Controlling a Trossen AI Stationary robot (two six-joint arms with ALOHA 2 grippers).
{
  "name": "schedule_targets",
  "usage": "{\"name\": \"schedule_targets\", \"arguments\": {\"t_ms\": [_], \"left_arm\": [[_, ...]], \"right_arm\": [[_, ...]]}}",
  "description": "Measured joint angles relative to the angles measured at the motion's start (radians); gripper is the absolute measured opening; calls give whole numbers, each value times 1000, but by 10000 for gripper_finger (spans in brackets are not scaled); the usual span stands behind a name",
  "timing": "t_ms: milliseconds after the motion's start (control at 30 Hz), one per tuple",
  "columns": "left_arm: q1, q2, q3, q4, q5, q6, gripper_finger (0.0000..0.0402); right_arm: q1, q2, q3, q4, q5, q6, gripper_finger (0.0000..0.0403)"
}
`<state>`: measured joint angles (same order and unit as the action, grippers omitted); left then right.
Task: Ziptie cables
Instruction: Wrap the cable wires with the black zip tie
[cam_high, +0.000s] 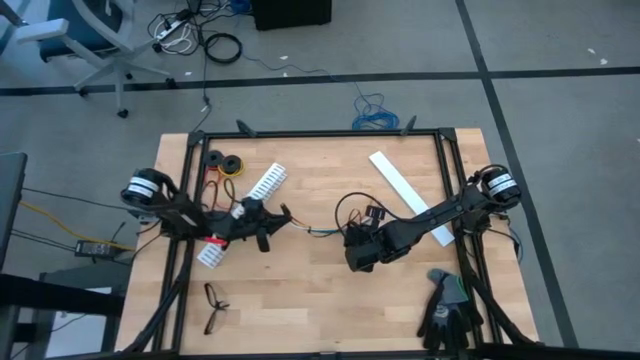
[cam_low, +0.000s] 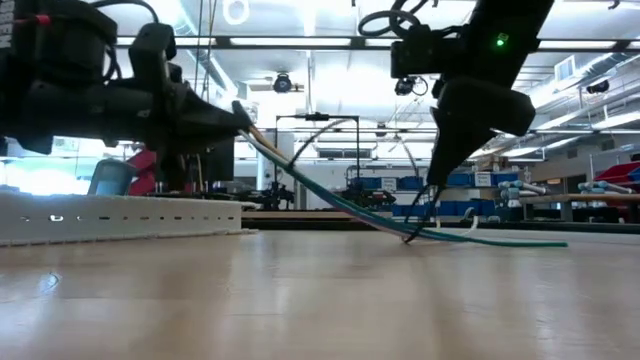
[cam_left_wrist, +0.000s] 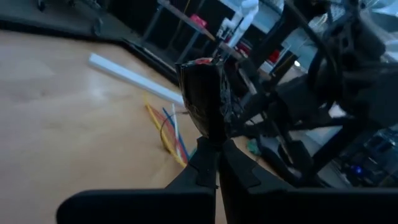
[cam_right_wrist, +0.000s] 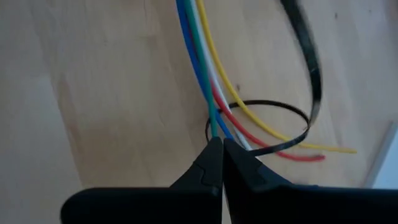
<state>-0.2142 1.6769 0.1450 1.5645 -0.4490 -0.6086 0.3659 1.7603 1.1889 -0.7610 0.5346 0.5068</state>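
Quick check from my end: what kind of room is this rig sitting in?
Probably a robotics lab or workshop: a wooden table inside a black frame, loose cords on grey floor, and shelving with blue bins behind.

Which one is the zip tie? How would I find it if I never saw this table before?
Start at the wooden table and find the right claw, shut near the middle. Just past its tips lies a bunch of coloured cables. The ziptie is the thin black strip looped around those cables. It is flat and dark, while the cables are round and brightly coloured.
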Motion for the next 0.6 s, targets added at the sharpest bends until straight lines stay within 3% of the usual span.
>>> {"name": "schedule_targets", "arguments": {"t_ms": [400,600], "left_arm": [[-22,-19,-7,-52,-85,-8,6],[-9,-18,66,-213,-85,-12,6]], "right_arm": [[0,0,0,45,9,-26,0],[-3,0,0,186,-32,-156,0]]}}
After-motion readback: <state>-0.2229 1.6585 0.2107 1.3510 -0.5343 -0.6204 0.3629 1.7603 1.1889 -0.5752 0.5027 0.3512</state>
